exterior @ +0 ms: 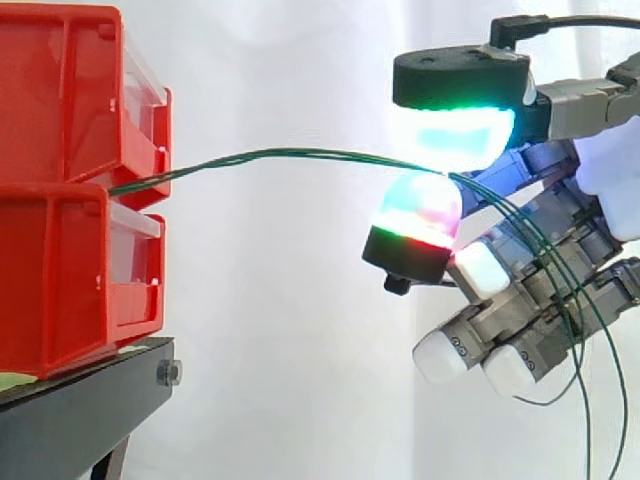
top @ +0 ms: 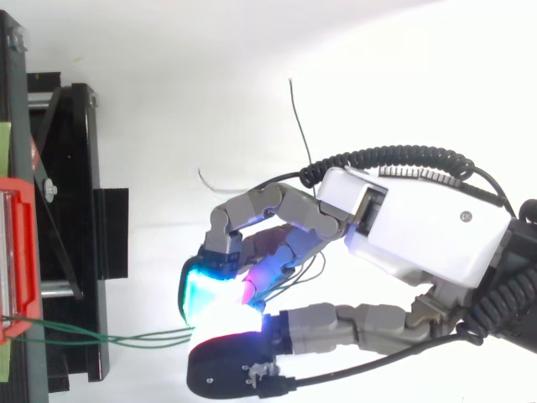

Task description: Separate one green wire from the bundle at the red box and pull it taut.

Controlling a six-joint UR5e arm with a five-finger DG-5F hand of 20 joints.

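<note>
Green wires (exterior: 280,155) run near-level from red boxes (exterior: 60,270), frame left, to robot hand (top: 419,227), ctr-right, which pinches them between glowing pads (exterior: 420,205); several strands appear caught, not one. Loose ends hang lower right. Pull likely rightward, along wire axis.

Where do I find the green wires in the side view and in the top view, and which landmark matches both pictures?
Side view: the green wires run from between the red bins at the left, across the middle, into the pinch of the hand at the right.
Top view: they lie at the lower left, between the red bins and the hand.
Shared landmark: the red bins at the left edge.
</note>
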